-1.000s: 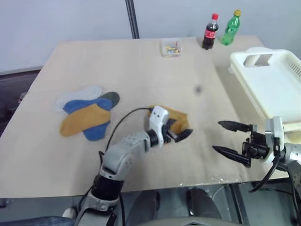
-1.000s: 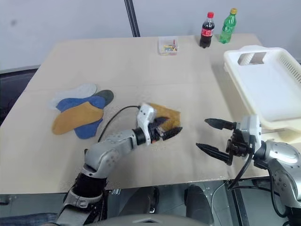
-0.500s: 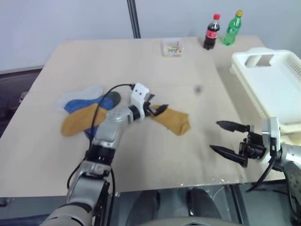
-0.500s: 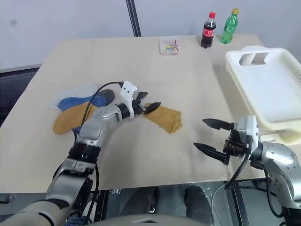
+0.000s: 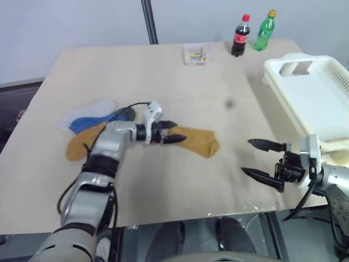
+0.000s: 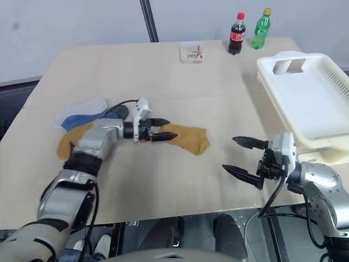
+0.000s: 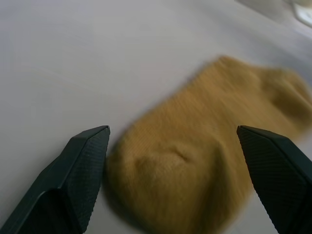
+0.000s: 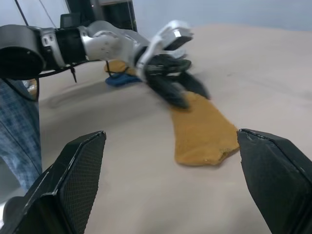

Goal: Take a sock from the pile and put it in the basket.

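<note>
A mustard-yellow sock (image 5: 200, 141) lies flat on the table's middle, apart from the pile (image 5: 87, 124) of blue, white, dark and mustard socks at the left. My left gripper (image 5: 180, 131) points right at the sock's left end, open. In the left wrist view that end of the sock (image 7: 195, 165) lies between its spread fingers (image 7: 73, 185); I cannot tell whether they touch it. My right gripper (image 5: 256, 159) hangs open near the front right, facing the sock (image 8: 201, 130), with nothing in it. The cream-white basket (image 5: 327, 143) stands at the right edge.
A cola bottle (image 5: 240, 36), a green bottle (image 5: 263, 31) and a small clear box (image 5: 194, 54) stand along the far edge. A dark pole (image 5: 148, 22) rises behind the table. Bare tabletop lies between the sock and the basket.
My left gripper drew back from above the sock to its left end and turned to point right, the elbow swinging out left. The bunched sock now lies spread flat. My right gripper kept still.
</note>
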